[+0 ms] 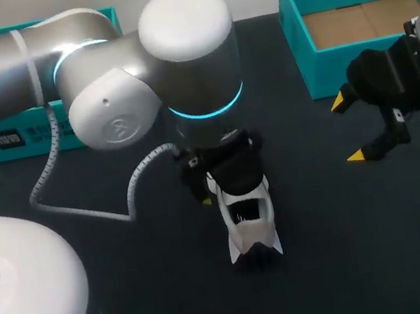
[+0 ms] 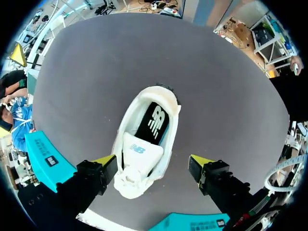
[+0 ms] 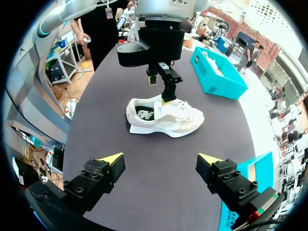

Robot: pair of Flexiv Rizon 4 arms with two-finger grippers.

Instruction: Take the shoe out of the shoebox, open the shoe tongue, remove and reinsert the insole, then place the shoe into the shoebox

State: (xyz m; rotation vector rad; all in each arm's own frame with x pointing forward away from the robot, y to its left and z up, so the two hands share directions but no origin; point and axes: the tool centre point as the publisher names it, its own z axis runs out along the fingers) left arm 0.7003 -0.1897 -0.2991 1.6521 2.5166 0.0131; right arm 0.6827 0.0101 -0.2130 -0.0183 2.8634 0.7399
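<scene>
Our left pincer (image 2: 151, 162) hung straight over the one white shoe (image 2: 144, 144). Its two yellow-tipped fingers were spread either side of the laced front, so it was released and gripped nothing. One tip sat just beside the shoe's side, and we couldn't tell whether it touched. The other tip stood apart. The shoe stood on its sole on the dark table (image 1: 328, 226), out of the box, near the middle. We saw one black insole (image 2: 154, 120) lying inside it and one white tongue (image 2: 138, 153) over the opening. We counted two teal box parts: an open teal box (image 1: 300, 43) with a brown floor at the far right, and a second teal piece (image 1: 19, 138) at the far left, partly hidden by our left arm. Our right pincer (image 1: 346, 130) hovered to the right of the shoe, near the open box, jaws apart and empty.
</scene>
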